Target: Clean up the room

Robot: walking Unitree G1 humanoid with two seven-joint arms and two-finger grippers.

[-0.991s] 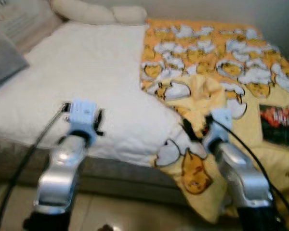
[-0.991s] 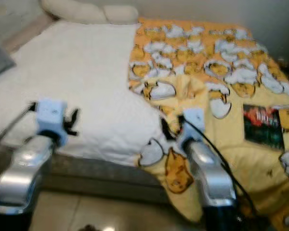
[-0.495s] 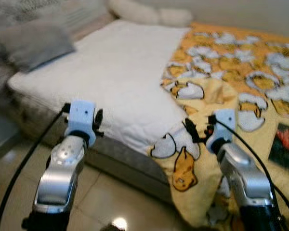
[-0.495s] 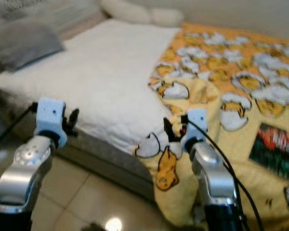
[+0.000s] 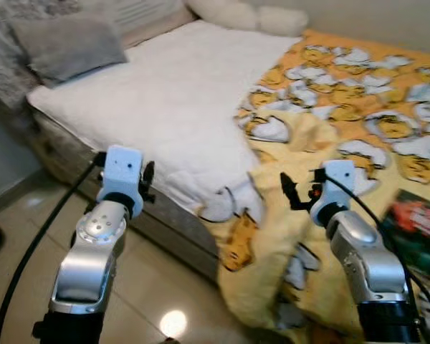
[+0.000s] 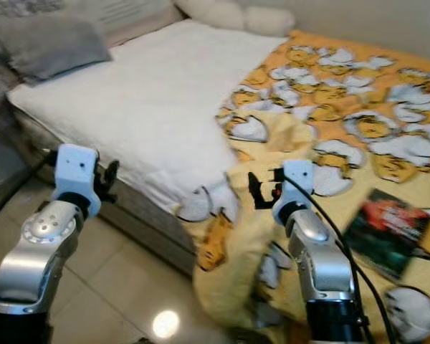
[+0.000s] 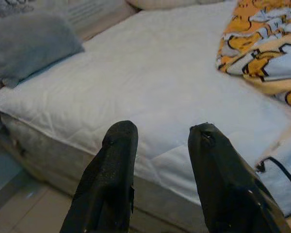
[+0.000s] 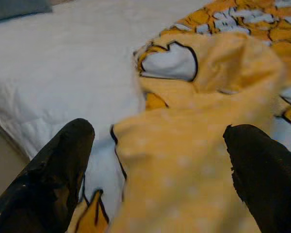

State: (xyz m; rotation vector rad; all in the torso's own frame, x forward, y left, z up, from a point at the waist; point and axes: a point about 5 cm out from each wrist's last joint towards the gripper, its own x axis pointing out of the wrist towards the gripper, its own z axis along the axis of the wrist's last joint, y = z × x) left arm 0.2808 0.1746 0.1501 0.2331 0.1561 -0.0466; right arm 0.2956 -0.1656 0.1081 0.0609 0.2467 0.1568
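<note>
Handling: yellow blanket (image 5: 322, 215) looks soft, light, slippery (judged); take its bunched fold.
Jaws: right gripper (image 8: 160, 165) spread wide; left gripper (image 7: 160, 170) parted.

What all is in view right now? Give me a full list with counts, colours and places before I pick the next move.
Mattress: one, white quilted, left half of the bed.
Blanket: one, yellow with a white and orange cartoon print, over the right half of the bed, its bunched edge hanging off the front towards the floor.
Grey pillow: one, at the bed's far left corner.
Cream pillows: two, along the far edge.
Book: one, dark cover with red, lying on the blanket at right.
Floor: beige glossy tiles, in front of the bed.
Left gripper: open, before the mattress edge.
Right gripper: open, over the bunched blanket.
</note>
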